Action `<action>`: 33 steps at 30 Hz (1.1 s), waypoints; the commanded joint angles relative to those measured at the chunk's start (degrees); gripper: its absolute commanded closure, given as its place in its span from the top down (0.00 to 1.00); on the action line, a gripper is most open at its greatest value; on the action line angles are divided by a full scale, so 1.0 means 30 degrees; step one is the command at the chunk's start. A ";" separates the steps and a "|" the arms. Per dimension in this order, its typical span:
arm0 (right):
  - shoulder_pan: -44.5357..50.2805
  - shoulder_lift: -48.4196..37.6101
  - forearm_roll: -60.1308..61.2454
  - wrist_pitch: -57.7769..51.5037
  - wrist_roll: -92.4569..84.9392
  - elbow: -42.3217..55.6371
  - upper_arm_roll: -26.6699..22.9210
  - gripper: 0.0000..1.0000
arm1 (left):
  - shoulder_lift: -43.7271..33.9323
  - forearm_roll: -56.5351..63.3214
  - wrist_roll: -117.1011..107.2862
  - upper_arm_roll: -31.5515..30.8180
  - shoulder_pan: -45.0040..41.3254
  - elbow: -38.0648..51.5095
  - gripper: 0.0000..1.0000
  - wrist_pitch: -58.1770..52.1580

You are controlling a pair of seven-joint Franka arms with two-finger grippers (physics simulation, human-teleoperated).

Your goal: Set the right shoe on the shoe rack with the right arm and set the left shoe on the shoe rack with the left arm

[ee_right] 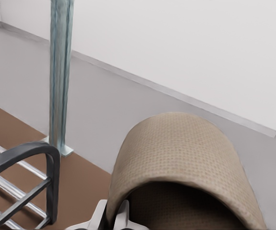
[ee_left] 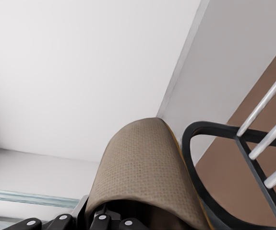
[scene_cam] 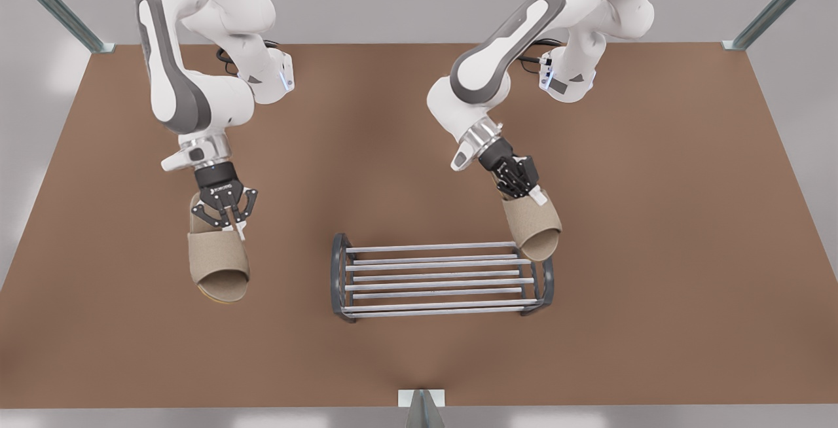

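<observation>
A: How is the left claw being used?

B: It is being kept clamped on the heel end of the left shoe, toe pointing down and away from the arm. The shoe is being held at the end frame of the shoe rack on the front view's right. Whether it is touching cannot be told.

A: Why there?

B: Probably so that the sole is being lined up over the bars before lowering.

A: And the right claw?

B: It is being kept closed on the rear of the right shoe, which is being held over the brown surface, well apart from the rack. This is likely so that the arms are being kept clear of each other.
</observation>
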 commanded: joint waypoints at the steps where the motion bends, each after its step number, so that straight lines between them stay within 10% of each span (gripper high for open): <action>1: 0.1924 0.0010 -0.0072 0.0745 1.0859 0.0291 0.0749 0.21 | 0.0097 0.0053 0.4554 0.0002 -0.0398 0.0253 0.26 -0.1534; 11: 0.5879 0.4550 0.0075 0.4348 1.5019 0.7352 0.2009 0.21 | 0.3290 0.0375 0.4437 0.0002 -0.0955 0.4090 0.26 -0.2151; 29: 0.5791 0.5811 0.0016 0.4319 1.4931 0.8348 0.2068 0.21 | 0.8856 0.2426 0.1010 0.0910 -0.1365 0.8339 0.27 -0.1828; 30: 0.5791 0.5811 0.0016 0.4319 1.4931 0.8348 0.2068 0.21 | 0.9003 0.2426 0.0893 0.0910 -0.1394 0.8368 0.30 -0.1858; 31: 0.5791 0.5840 0.0016 0.4319 1.4960 0.8348 0.2068 0.21 | 0.9120 0.2426 0.0687 0.0910 -0.1365 0.8368 0.54 -0.1858; 32: 0.5791 0.5811 0.0016 0.4319 1.4932 0.8348 0.2068 0.21 | 0.9150 0.2397 0.0599 0.0910 -0.1365 0.8368 1.00 -0.1858; 33: 0.5791 0.5899 0.0016 0.4319 1.4902 0.8348 0.2068 0.21 | 0.9150 0.2338 -0.0191 0.0910 -0.1365 0.8368 1.00 -0.1858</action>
